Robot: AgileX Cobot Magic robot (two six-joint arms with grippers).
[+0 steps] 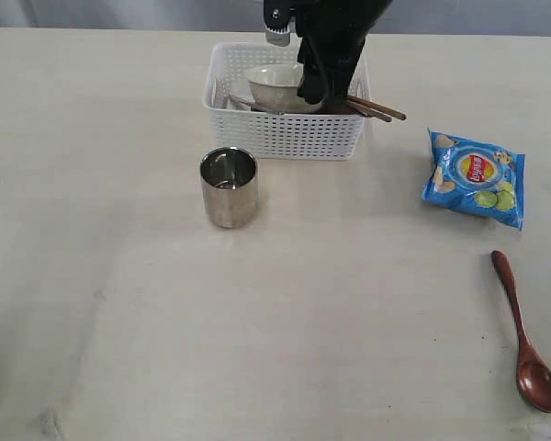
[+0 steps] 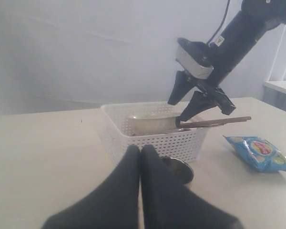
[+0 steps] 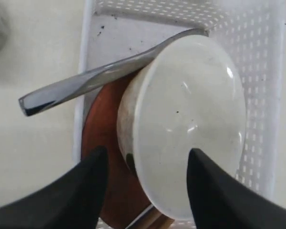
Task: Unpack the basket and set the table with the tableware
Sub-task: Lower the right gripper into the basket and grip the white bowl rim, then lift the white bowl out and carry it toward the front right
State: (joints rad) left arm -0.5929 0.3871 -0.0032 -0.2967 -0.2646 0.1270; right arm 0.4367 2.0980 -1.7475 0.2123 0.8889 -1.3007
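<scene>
The white basket (image 1: 285,136) stands at the back of the table (image 1: 257,322) and holds the off-white bowl (image 1: 274,84), which lies on a brown plate (image 3: 102,143). A steel utensil handle (image 3: 86,83) and two chopsticks (image 1: 381,110) also stick out of it. My right gripper (image 3: 148,150) hangs open over the basket, its fingers straddling the bowl's (image 3: 190,119) near rim. The steel cup (image 1: 229,186) stands in front of the basket. A wooden spoon (image 1: 526,335) lies at the front right. My left gripper (image 2: 141,150) is shut and empty, high over the table, facing the basket (image 2: 152,140).
A blue chips bag (image 1: 474,176) lies on the table to the right of the basket. The right arm (image 2: 238,33) reaches down into the basket from behind. A wall stands behind the table.
</scene>
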